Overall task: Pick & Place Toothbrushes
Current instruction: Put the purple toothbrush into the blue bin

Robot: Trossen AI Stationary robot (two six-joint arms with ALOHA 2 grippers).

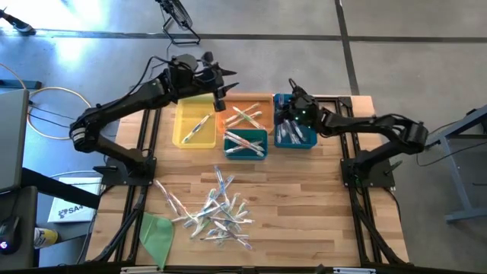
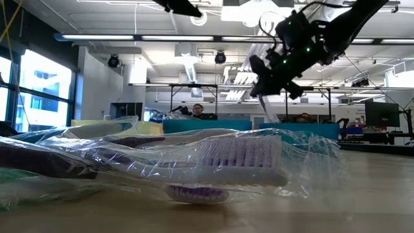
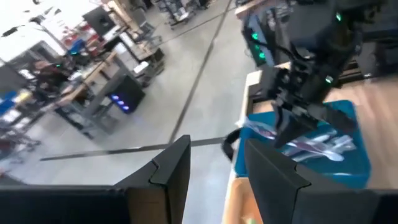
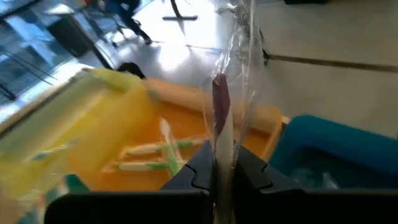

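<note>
High view — four bins sit in a cluster at the far side of the table: yellow bin [image 1: 195, 124], orange bin [image 1: 245, 114], teal bin [image 1: 245, 143], blue bin [image 1: 294, 131]. Each already has at least one toothbrush in it. A loose pile of toothbrushes [image 1: 215, 211] lies on the near half of the table, with a green sheet [image 1: 157, 230] beside it. By my reckoning the sorting is partly done, with plenty left. My right gripper [image 1: 291, 109] hangs over the blue bin; my left gripper [image 1: 220, 103] waits above the gap between the yellow and orange bins.

Low view — wrapped toothbrushes fill the foreground, one with purple bristles [image 2: 240, 155]. My right gripper holds a wrapped stick pointing down, above the bins.

Left wrist view — my left fingers [image 3: 169, 169] stand apart, nothing between them. Beyond, the right arm is over the blue bin.

Right wrist view — my right fingers [image 4: 193, 173] are clamped together on a clear-wrapped purple toothbrush [image 4: 221, 118], upright — not yet dropped.
</note>
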